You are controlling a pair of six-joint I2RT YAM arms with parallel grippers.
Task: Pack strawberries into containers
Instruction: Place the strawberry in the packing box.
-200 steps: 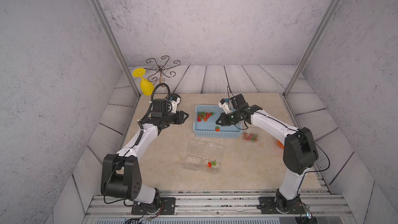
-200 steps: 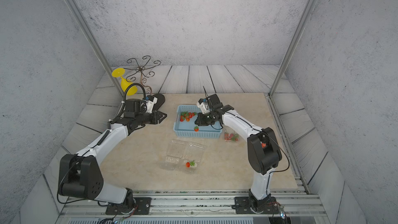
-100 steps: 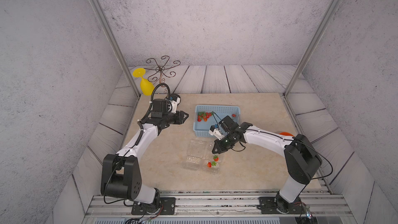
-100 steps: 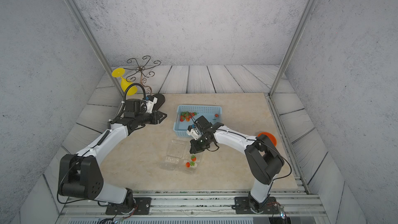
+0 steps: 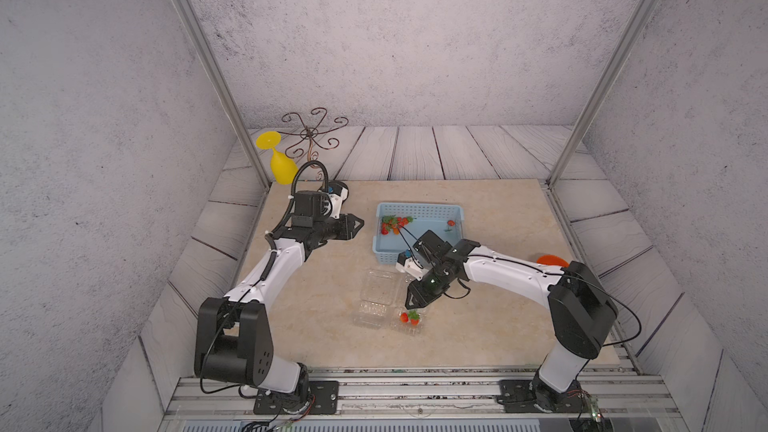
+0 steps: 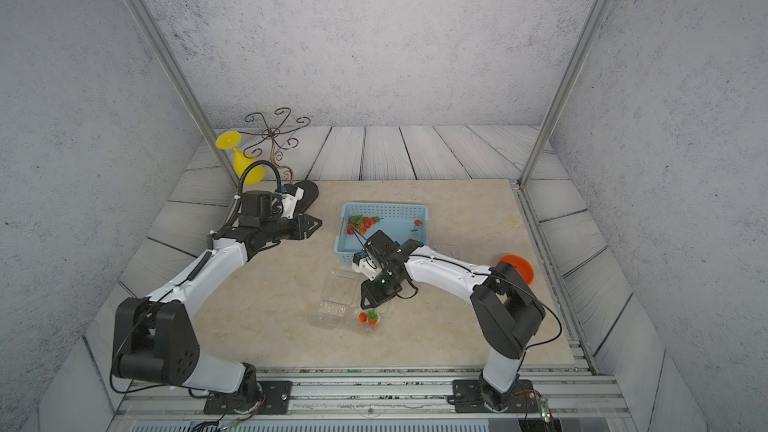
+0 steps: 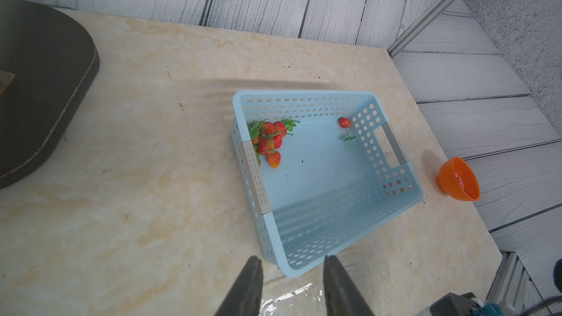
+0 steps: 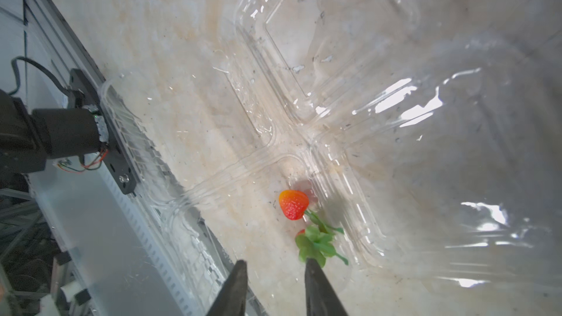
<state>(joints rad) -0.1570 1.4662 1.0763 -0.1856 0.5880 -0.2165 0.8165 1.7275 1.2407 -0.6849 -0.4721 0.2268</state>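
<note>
Over the beige table point(image 5: 316, 326) the right arm point(image 5: 507, 274) has swung from the blue basket point(image 5: 419, 208) to the front clear box point(image 5: 417, 329), while the left gripper point(image 5: 360, 224) still waits beside the basket, jaws a little apart and empty. The right gripper point(image 5: 417, 306) now hangs just above this box with jaws parted and nothing between them, so what it carried is released: a red berry point(image 8: 293, 204) lies inside beside a second one half hidden under green leaves. By my judgement one more fruit is packed, and the strawberries point(image 5: 392, 224) remaining in the basket must follow.

Red strawberries point(image 8: 293, 205) in open clear container point(image 8: 356, 205)
</note>
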